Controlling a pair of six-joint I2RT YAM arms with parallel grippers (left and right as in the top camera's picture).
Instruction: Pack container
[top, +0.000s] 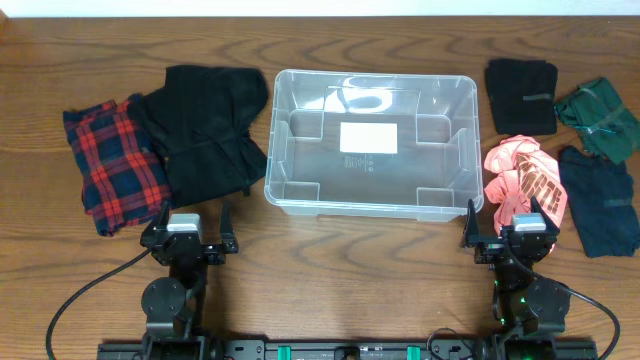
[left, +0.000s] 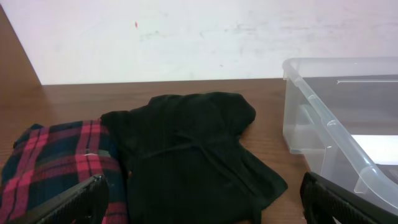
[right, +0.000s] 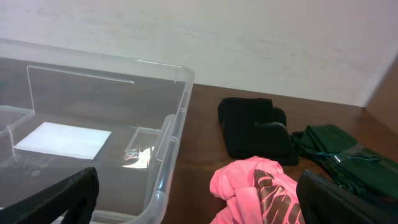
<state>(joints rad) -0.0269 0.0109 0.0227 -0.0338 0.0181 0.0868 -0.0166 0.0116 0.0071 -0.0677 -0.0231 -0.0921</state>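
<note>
Both wide apart and empty — left gripper (top: 195, 222), right gripper (top: 505, 218) — near the container (top: 370, 206).

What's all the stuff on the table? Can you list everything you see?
container: 1, clear with a white label, middle of the table
checked cloth: 1, red and dark blue, far left
big black cloth: 1, black, left of the container
small black cloth: 1, black, back right
green cloth: 1, dark green, far right
pink cloth: 1, pink, right of the container
dark blue cloth: 1, dark blue, right of the pink cloth
table: 1, brown wood
left gripper: 1, black, open
right gripper: 1, black, open
</note>
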